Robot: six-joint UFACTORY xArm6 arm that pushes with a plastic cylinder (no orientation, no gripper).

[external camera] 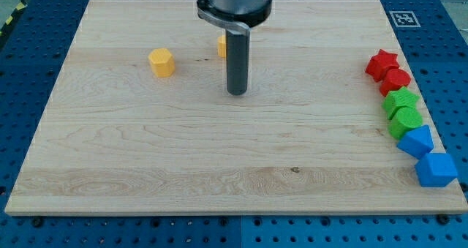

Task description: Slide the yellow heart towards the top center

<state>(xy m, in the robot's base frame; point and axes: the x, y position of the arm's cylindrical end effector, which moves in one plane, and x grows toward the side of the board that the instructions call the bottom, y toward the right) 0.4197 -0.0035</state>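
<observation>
A wooden board (pixel 146 153) lies on a blue perforated table (pixel 44 6). A yellow hexagonal block (pixel 161 61) sits toward ten o'clock. At three o'clock, a column runs down the edge: red star (pixel 381 64), red block (pixel 395 80), green star (pixel 400 102), green block (pixel 406 121), blue block (pixel 415 141), blue block (pixel 436 170). A fiducial marker (pixel 403 18) occupies the one o'clock corner.

My tip (pixel 237 92) stands mid-surface (pixel 146 167). Just behind the rod, partly hidden: a yellow block (pixel 221 46), shape unclear. Yellow hexagonal block (pixel 161 61) well off toward the view's left. Broad bare wood below the tip. Far at the view's right edge, one crowded column: red star (pixel 382 63), red block (pixel 395 80), green star (pixel 400 101), green block (pixel 406 121), blue block (pixel 415 141), second blue block (pixel 436 169).
</observation>
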